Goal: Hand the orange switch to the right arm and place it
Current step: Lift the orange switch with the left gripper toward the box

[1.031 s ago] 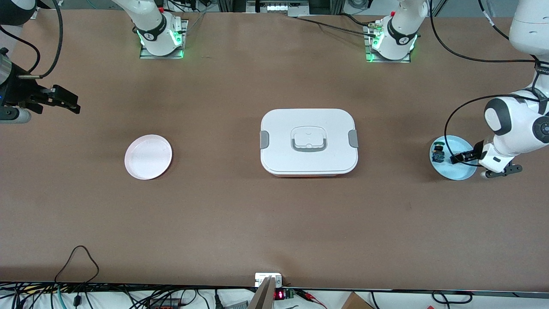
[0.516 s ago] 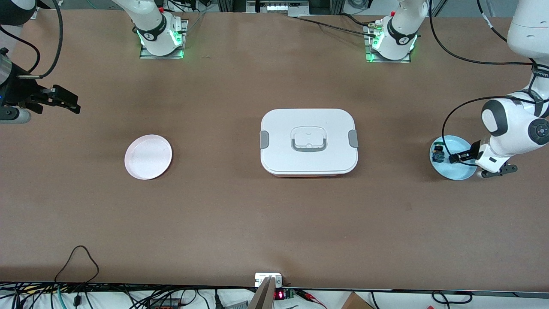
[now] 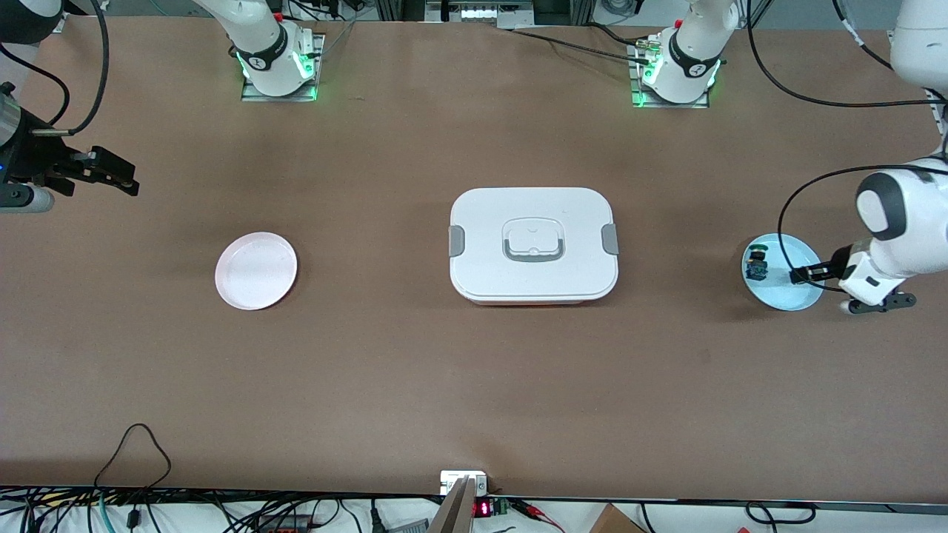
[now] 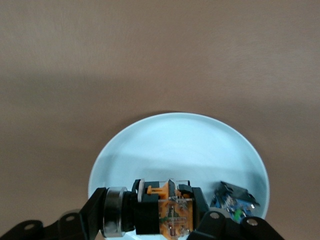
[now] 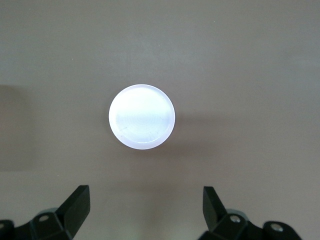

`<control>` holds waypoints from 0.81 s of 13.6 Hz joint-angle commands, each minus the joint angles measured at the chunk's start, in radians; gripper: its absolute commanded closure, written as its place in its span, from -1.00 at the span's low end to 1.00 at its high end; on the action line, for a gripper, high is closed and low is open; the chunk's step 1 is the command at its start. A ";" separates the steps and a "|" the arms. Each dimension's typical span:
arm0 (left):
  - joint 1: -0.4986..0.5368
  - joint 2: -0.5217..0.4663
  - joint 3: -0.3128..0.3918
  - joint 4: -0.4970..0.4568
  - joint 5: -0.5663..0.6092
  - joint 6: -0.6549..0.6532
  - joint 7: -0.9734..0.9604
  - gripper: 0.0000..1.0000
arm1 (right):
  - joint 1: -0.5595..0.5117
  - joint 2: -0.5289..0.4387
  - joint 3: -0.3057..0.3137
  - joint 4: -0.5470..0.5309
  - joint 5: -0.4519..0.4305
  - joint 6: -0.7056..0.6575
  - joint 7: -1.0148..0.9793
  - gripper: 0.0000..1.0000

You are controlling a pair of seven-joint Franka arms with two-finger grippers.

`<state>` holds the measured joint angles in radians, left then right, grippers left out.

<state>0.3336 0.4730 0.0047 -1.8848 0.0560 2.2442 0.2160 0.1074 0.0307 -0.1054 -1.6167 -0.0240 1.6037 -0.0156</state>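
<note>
Over at the right edge of the front view, the left gripper [image 3: 798, 276] is clamped on the orange switch [image 4: 162, 212] just over the blue dish [image 3: 803, 300]. Such a tiny part could twist or slip during handover. The right gripper [image 3: 122, 180] waits wide open, upper left.

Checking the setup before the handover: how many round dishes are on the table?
2. A pink dish lies toward the right arm's end; a blue dish lies toward the left arm's end, holding small parts.
</note>
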 commanded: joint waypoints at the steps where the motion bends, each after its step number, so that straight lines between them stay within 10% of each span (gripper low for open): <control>1: 0.002 -0.014 -0.031 0.114 -0.010 -0.141 0.182 0.33 | 0.008 -0.003 0.003 0.006 0.012 -0.013 -0.012 -1.00; 11: 0.018 -0.013 -0.317 0.311 -0.085 -0.489 0.469 0.47 | 0.015 -0.005 -0.008 0.008 0.015 -0.010 -0.009 -1.00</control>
<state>0.3333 0.4534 -0.2732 -1.5987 0.0441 1.7899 0.5750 0.1229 0.0308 -0.1109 -1.6167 -0.0241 1.6031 -0.0164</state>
